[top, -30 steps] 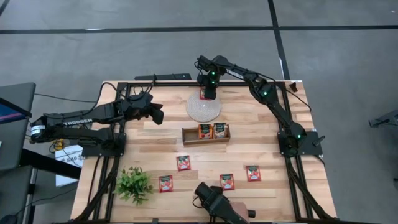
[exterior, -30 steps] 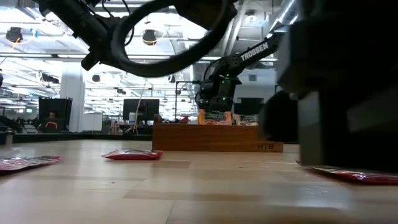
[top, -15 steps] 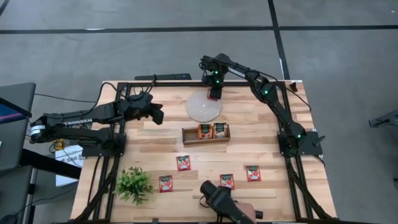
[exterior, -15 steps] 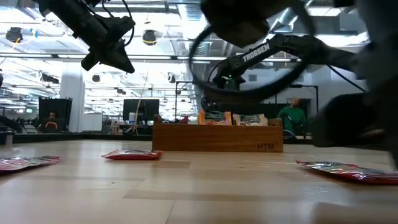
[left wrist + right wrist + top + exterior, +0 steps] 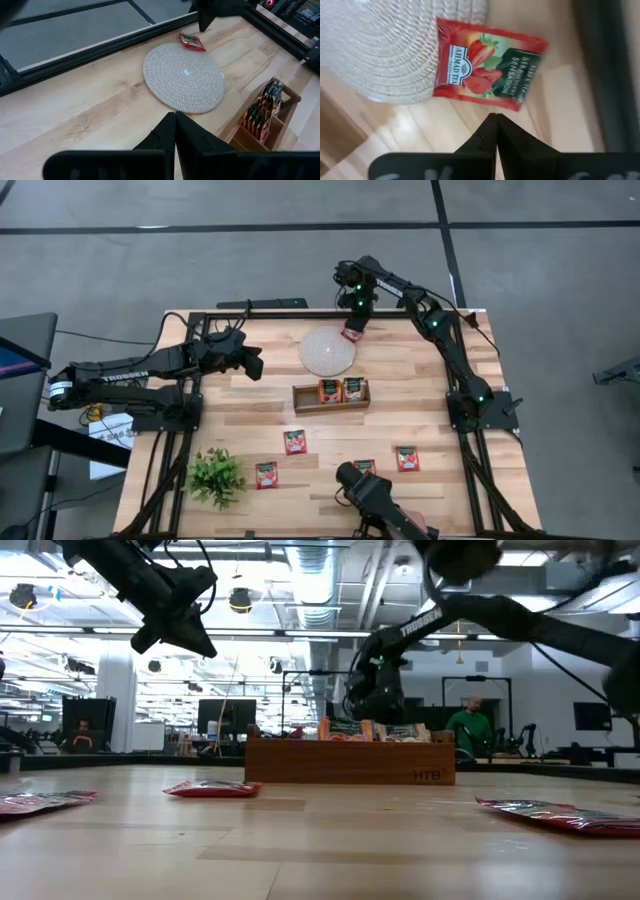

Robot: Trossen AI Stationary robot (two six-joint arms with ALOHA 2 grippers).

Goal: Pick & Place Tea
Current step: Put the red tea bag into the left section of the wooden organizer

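A flat square red tea sachet (image 5: 487, 70), printed with strawberries, a dark green panel and a pale label strip, is at the far edge of the round pale woven mat (image 5: 327, 352), one edge overlapping the mat's rim and the rest over the light wooden table (image 5: 420, 400). The right gripper (image 5: 357, 302) is hovering just above the table with its fingers pressed together, holding it by the edge. The left gripper (image 5: 255, 365) is waiting over the table's left side, near the mat, its fingers likewise meeting but carrying nothing.

More sachets, in two stacks, are standing upright in the brown wooden tray (image 5: 331, 405) at the table's middle. Four others are lying flat on the near half of the table: one (image 5: 294, 441) just in front of the tray, one (image 5: 266, 474) near the small green plant (image 5: 215, 476), one (image 5: 364, 467) partly covered by a dark camera mount (image 5: 378, 498), and one (image 5: 407, 458) further right.

The right wrist view alone is showing the print on the sachet and its overlap with the woven rim. The left wrist view is showing the same sachet (image 5: 192, 42) from farther off, with the tray's sachets seen edge on. The high view is giving the whole spread of sachets. The low view is showing the tray's front wall (image 5: 350, 762), flat sachets as thin red slivers, and a person in green in the room behind.
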